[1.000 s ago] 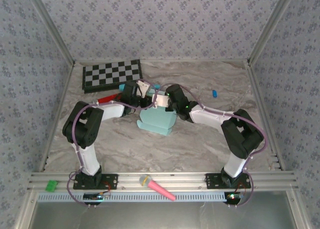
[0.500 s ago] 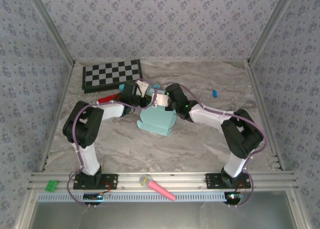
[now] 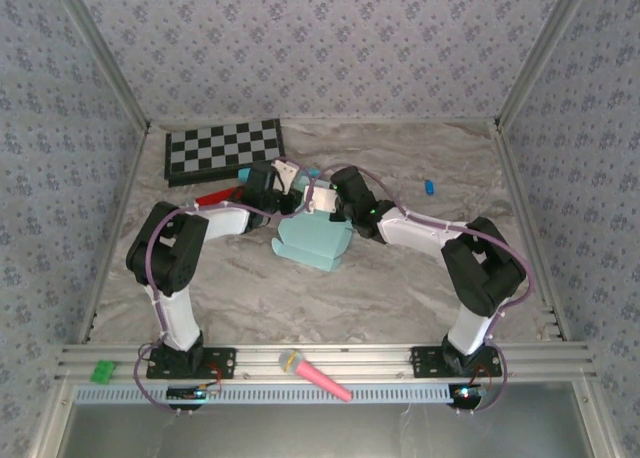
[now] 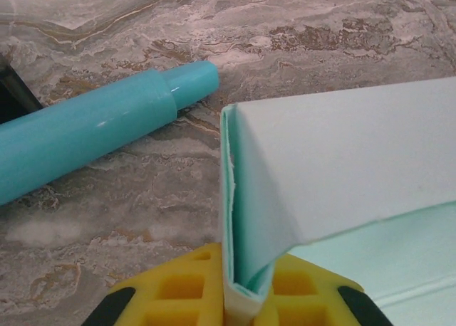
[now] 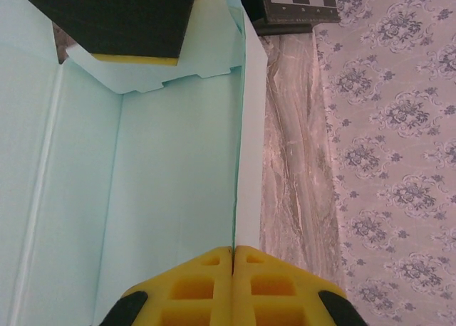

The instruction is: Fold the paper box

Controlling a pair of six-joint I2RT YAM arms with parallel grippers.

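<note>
Top external view, centre: the paper box (image 3: 314,241) has barely moved, left tool (image 4: 239,296) and right tool (image 5: 233,272) each clamped on an edge, folding seemingly mid-crease.

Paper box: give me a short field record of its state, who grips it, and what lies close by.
box state: paper box partly folded, panels raised, resting on the table
left grip: left gripper shut on a doubled-over edge of the box
right grip: right gripper shut on a thin upright panel edge
nearby: teal marker pen lying on the table close beside the edge held by the left gripper
background: checkerboard at the far left of the table, apart from the box
</note>
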